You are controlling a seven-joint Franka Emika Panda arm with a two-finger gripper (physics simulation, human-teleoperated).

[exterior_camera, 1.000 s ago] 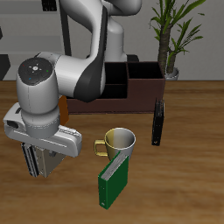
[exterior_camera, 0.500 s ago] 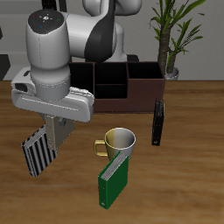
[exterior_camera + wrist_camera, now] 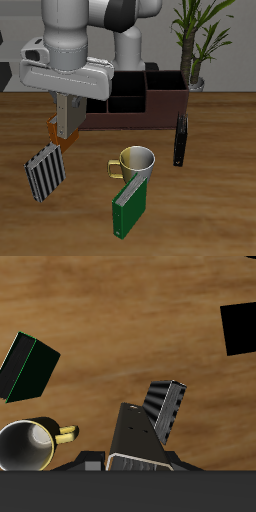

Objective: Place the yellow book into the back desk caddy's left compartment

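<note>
My gripper (image 3: 63, 132) hangs in the air over the table's front part, shut in front of the yellow book (image 3: 50, 130), whose orange cover shows beside the fingers. In the wrist view my gripper finger (image 3: 135, 434) shows as a dark wedge. The back desk caddy (image 3: 130, 121), a long dark-brown box, stands farther back behind my arm. Its squarish black-lined end compartment (image 3: 166, 82) is open and partly in view near the plant. The left end of the caddy is hidden by my arm.
A grey striped book (image 3: 45, 172) stands just below the gripper and also shows in the wrist view (image 3: 166, 408). A yellow-green mug (image 3: 135, 161), a green book (image 3: 128, 206), a black book (image 3: 181, 140) and a potted plant (image 3: 196, 45) are around.
My gripper has risen from the tabletop beside the striped book. The striped book, earlier hidden by my arm, stands uncovered.
</note>
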